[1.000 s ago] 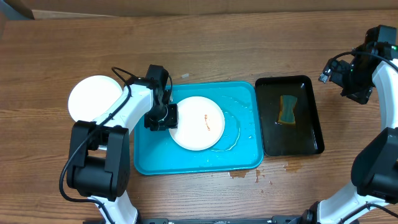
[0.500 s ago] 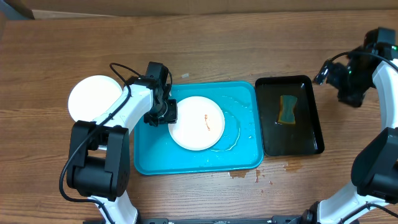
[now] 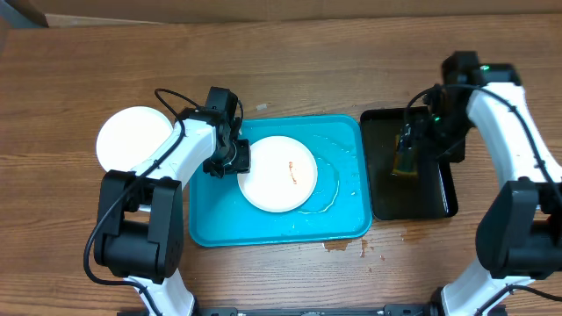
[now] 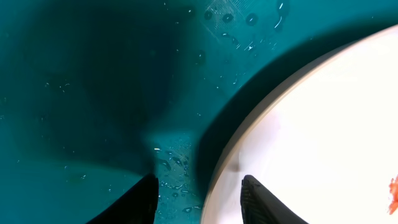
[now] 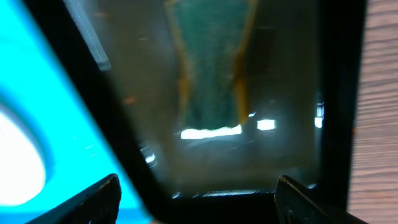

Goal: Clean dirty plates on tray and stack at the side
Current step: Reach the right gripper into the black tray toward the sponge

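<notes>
Seen from overhead, the turquoise tray [image 3: 351, 219] lies in the middle of the table [image 3: 281, 70]. A white plate [image 3: 272, 189] sits near its middle, with a small brown-orange smear [image 3: 291, 171] near the plate's centre. A second plate [image 3: 132, 139], plain white, rests on the wood well to the left of the tray, off it entirely. The left gripper [image 3: 232, 161] is inside the tray's left side, at the left edge of the smeared plate. Just beside the tray's right wall lies a black tray [image 3: 439, 197] holding a yellow-and-green sponge [image 3: 406, 160], and the right gripper [image 3: 411, 140] hangs over that sponge.

From above, neither pair of jaws can be read; the wrist cameras show them. The left wrist view has two dark fingertips [image 4: 140, 199] standing apart. One is over the tray's floor and the other over the plate, and the plate's rim runs up between them. The jaws are parted and straddle the rim, with nothing visibly clamped. This view also shows water droplets scattered on the tray floor, which are barely seen from overhead.

The right wrist view is blurred. Its fingers [image 5: 93, 199] sit in the lower corners, spread wide with nothing between them. The sponge lies ahead of them on the black tray's glossy wet floor. A strip of the turquoise tray and a sliver of the white plate show at the left edge.
</notes>
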Robot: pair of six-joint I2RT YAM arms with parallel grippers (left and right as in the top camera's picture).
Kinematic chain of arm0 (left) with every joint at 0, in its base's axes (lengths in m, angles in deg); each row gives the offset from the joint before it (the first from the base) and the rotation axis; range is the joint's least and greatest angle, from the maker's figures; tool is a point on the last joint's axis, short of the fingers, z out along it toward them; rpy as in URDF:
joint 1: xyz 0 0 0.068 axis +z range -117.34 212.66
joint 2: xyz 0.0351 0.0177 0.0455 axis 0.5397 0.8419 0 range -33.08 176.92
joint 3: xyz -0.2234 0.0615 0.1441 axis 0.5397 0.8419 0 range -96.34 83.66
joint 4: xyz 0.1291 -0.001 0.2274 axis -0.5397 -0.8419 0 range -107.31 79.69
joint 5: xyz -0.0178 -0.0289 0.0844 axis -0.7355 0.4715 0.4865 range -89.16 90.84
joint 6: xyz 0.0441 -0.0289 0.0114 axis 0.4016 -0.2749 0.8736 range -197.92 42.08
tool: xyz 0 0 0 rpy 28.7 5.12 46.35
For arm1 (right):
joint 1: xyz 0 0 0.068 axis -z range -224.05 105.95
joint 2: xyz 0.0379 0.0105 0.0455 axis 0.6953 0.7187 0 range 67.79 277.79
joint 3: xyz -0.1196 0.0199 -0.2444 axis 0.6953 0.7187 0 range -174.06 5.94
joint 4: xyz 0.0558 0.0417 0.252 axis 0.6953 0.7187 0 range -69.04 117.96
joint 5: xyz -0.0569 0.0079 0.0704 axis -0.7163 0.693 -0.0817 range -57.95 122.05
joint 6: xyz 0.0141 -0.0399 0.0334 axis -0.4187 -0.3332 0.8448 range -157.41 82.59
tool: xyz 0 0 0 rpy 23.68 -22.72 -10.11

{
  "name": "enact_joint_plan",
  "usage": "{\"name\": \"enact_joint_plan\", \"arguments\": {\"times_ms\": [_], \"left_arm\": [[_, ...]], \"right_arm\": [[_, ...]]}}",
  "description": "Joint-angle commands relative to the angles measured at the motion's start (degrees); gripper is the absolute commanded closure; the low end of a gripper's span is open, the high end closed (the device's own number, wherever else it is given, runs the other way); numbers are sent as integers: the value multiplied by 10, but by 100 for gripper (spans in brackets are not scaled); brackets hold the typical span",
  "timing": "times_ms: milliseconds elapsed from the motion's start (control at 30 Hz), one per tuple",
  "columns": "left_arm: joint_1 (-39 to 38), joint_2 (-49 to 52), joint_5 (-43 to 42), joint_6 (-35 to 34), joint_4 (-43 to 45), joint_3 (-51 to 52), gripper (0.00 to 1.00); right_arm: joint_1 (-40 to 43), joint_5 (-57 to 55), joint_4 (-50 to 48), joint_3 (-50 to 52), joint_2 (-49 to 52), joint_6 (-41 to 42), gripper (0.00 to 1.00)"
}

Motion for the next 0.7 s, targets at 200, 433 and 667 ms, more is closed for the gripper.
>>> {"name": "enact_joint_plan", "arguments": {"times_ms": [200,433,667], "left_arm": [[-4,-4,4,4,5,5,54],[-4,-4,4,4,5,5,54],[-4,-4,4,4,5,5,54]], "right_arm": [[-44,-92,-174,147,-3,68,26],[-47,-92,-322,240,-3,65,39],[-47,-92,-347,268,-3,65,85]]}}
